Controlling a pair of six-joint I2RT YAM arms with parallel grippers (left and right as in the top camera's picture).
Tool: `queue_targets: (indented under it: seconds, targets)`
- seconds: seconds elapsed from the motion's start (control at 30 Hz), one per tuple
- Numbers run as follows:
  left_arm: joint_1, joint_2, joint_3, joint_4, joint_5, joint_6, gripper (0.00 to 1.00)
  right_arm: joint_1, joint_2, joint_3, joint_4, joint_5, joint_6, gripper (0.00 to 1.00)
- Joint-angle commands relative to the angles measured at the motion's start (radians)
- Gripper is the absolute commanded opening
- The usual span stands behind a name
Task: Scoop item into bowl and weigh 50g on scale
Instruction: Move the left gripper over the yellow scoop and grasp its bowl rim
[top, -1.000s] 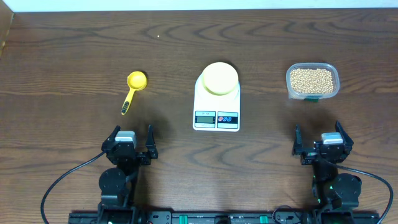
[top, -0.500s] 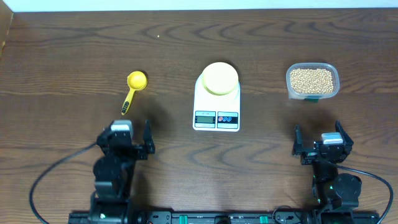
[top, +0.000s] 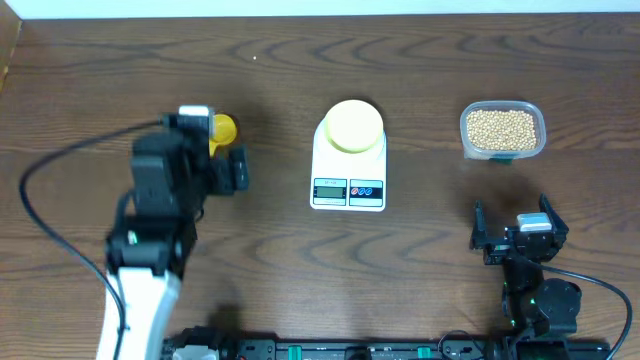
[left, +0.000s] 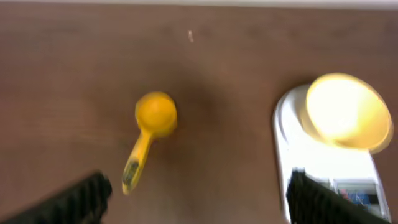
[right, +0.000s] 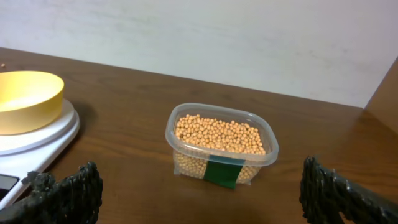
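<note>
Soybeans (right: 217, 134) fill the clear tub (right: 169, 135) far right on the desk (top: 420, 260); the pale yellow bowl (top: 352, 125) sits on the white scale (top: 348, 172). My left jaws hang released over the yellow scoop (left: 142, 144); my right jaws are released, empty.

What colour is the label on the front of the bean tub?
Dark green; the label on the clear tub shows best in the right wrist view.

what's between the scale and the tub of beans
Nothing but bare wooden table: the overhead view shows a bare stretch between the scale and the clear tub of beans, and the right wrist view agrees.
</note>
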Motion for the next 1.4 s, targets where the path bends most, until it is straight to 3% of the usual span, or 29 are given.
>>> queue_targets:
  seconds: [0.0,0.13,0.23,0.4,0.53,0.8,1.03,1.37]
  targets:
    - [0.005,0.156,0.257,-0.164,0.061,-0.032,0.92,0.005,-0.007,-0.002,-0.005,0.0,0.004,0.99]
    - [0.005,0.299,0.464,-0.37,0.077,-0.025,0.92,0.005,-0.007,-0.002,-0.005,0.0,0.004,0.99]
    - [0.005,0.368,0.535,-0.435,0.078,0.053,0.92,0.005,-0.007,-0.002,-0.005,0.0,0.004,0.99]
    - [0.033,0.449,0.536,-0.412,0.175,0.09,0.92,0.005,-0.007,-0.002,-0.005,0.0,0.004,0.99]
    - [0.076,0.528,0.536,-0.414,0.145,0.172,0.92,0.005,-0.007,-0.002,-0.005,0.0,0.004,0.99]
    - [0.196,0.676,0.536,-0.256,0.159,0.277,0.92,0.005,-0.007,-0.002,-0.005,0.0,0.004,0.99]
    - [0.223,0.792,0.536,-0.191,0.179,0.382,0.9,0.005,-0.007,-0.002,-0.005,0.0,0.004,0.99]
    - [0.242,0.954,0.536,-0.09,0.179,0.388,0.79,0.005,-0.007,-0.002,-0.005,0.0,0.004,0.99]
